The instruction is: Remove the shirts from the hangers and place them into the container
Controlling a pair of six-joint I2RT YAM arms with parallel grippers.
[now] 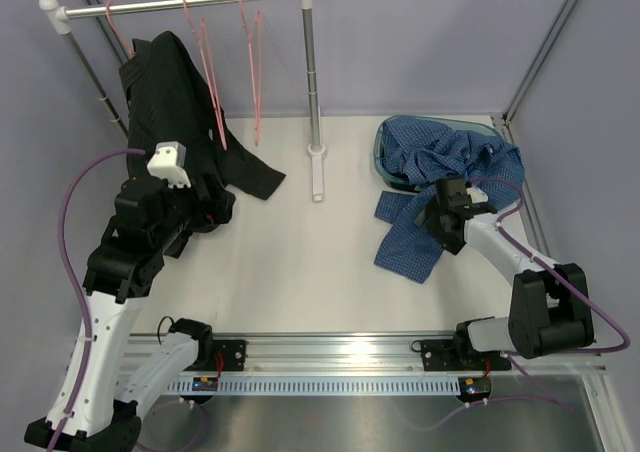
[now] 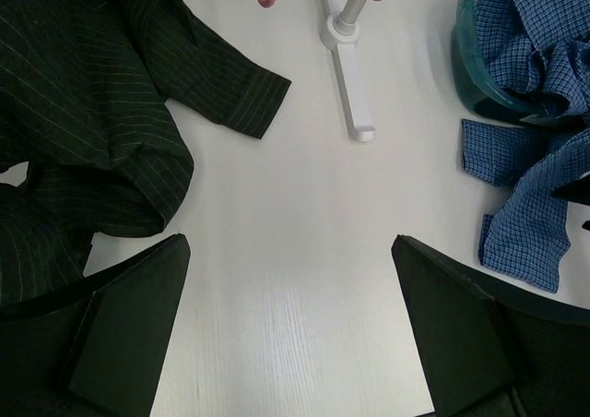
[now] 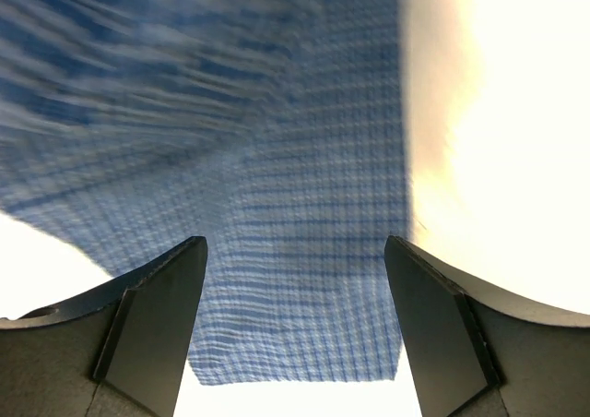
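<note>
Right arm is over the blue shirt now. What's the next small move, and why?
Probably lower the right gripper and close on the blue shirt: its jaws stand open just above the cloth, and much of the shirt spills over the rim of the container onto the table, not yet inside.

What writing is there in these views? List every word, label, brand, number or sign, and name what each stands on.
No text can be read in any view.
black shirt, blue checked shirt, container, hangers, rail: no print shows.
coloured spots at the arm bases: too small to tell whether they carry writing.
Right wrist view: blurred, showing only the check pattern.
</note>
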